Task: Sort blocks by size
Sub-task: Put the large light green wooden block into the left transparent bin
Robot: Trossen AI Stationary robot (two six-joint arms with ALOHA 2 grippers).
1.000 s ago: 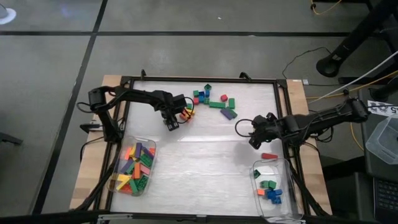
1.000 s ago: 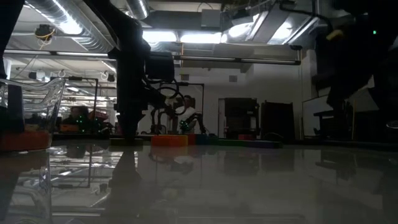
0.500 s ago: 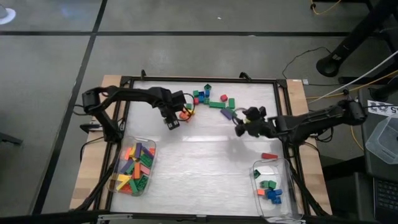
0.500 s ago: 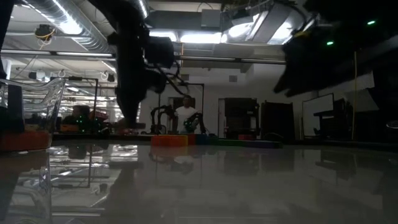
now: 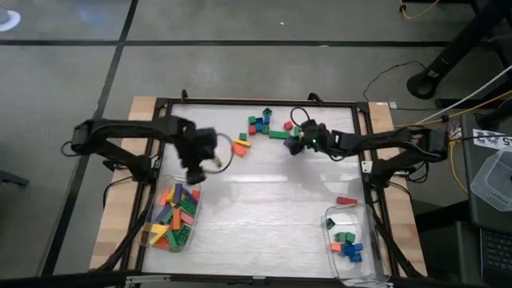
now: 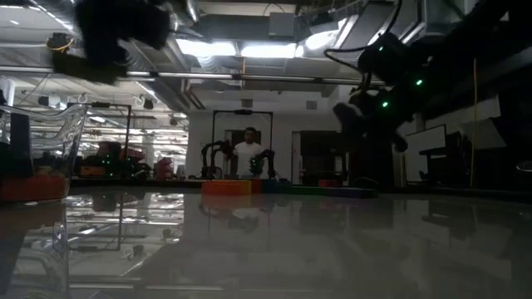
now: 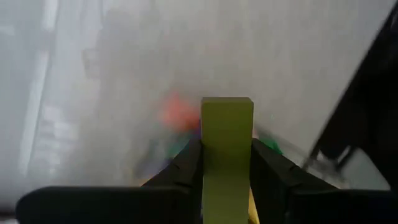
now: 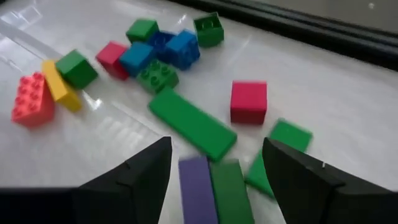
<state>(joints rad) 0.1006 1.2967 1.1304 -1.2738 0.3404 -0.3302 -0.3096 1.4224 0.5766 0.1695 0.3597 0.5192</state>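
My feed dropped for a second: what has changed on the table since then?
The left hand closed on a yellow-green block and carried it from the block pile toward the left tub. The right hand, open, swung from near the right tub up to the pile, over the purple block. Both tubs stayed put.

loose blocks (image 5: 270,126) lie clustered at the table's far middle; a long yellow-green block (image 7: 226,143) is pinched upright between dark fingers; others fill two tubs.
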